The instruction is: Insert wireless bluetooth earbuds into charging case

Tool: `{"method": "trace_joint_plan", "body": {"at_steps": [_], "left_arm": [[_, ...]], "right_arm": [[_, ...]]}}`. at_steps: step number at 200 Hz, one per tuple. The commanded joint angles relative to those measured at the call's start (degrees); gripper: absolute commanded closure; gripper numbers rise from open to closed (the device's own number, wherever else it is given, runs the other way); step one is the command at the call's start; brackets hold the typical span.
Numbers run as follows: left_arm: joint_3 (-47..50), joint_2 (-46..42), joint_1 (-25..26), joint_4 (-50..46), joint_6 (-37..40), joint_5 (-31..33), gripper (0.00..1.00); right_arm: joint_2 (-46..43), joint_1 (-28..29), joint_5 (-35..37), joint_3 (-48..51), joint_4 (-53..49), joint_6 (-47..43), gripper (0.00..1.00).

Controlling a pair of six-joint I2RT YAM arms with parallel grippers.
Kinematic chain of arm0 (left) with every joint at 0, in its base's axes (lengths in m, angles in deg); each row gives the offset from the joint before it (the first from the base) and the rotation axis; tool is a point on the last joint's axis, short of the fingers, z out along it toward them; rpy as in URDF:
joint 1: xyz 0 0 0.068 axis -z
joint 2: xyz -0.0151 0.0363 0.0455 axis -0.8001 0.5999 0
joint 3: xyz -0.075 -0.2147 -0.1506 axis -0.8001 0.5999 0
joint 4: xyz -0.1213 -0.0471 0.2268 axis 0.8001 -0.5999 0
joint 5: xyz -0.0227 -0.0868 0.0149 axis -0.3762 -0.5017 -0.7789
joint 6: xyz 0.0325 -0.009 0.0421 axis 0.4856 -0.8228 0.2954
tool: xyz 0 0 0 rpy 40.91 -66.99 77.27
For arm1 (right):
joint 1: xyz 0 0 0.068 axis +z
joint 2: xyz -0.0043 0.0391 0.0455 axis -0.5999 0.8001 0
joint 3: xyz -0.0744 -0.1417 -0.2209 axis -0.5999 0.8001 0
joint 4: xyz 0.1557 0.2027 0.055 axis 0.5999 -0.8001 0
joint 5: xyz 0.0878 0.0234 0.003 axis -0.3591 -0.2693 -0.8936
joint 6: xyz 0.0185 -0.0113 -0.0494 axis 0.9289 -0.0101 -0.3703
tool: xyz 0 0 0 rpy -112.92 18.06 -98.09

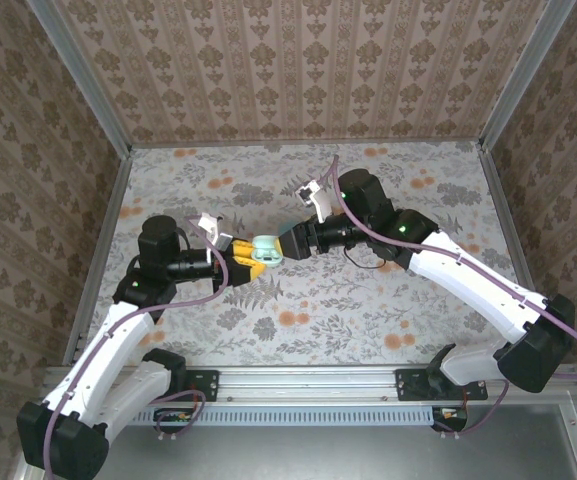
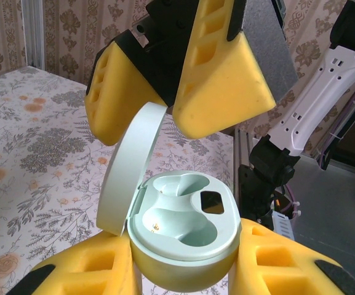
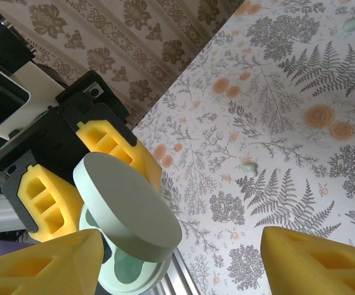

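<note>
Your left end effector [image 2: 183, 267] is clamped on the base of the charging case [image 2: 183, 243], with the lid [image 2: 125, 175] flipped open toward 10 o'clock. Your right end effector [image 3: 177, 261] sits at 3 o'clock of the case in the top view, fingers spread wide and gripping nothing. On the desk [image 3: 288, 110], the nearer earbud [image 3: 248, 166] lies at 2 o'clock of the case in the right wrist view. The farther earbud [image 3: 351, 26] is well beyond it.

Charging case [image 2: 183, 258]: I read smooth moulded plastic with a soft satin sheen.
Case lid [image 3: 128, 206]: same plastic, matt outside.
Finger pads [image 2: 220, 80]: yellow moulded rubber or plastic, matt, finely grainy.
Arm shells [image 1: 468, 278]: white plastic, glossy.
Table cover [image 1: 368, 300]: printed floral, matt; cloth or paper, I cannot tell.
Rail [image 1: 308, 383], bottom of frame: bare metal.
</note>
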Motion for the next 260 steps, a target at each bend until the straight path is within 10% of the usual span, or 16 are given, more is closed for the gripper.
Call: {"method": "trace_joint_plan", "body": {"at_steps": [1, 260], "left_arm": [[0.4, -1.1, 0.0, 1.6, -0.4, -0.9, 1.0], [3.4, 8.0, -5.7, 5.5, -3.7, 0.3, 1.0]], "right_arm": [[0.3, 0.0, 0.9, -0.1, 0.3, 0.3, 0.31], [6.3, -3.0, -1.5, -2.0, -1.5, 6.4, 0.3]]}}
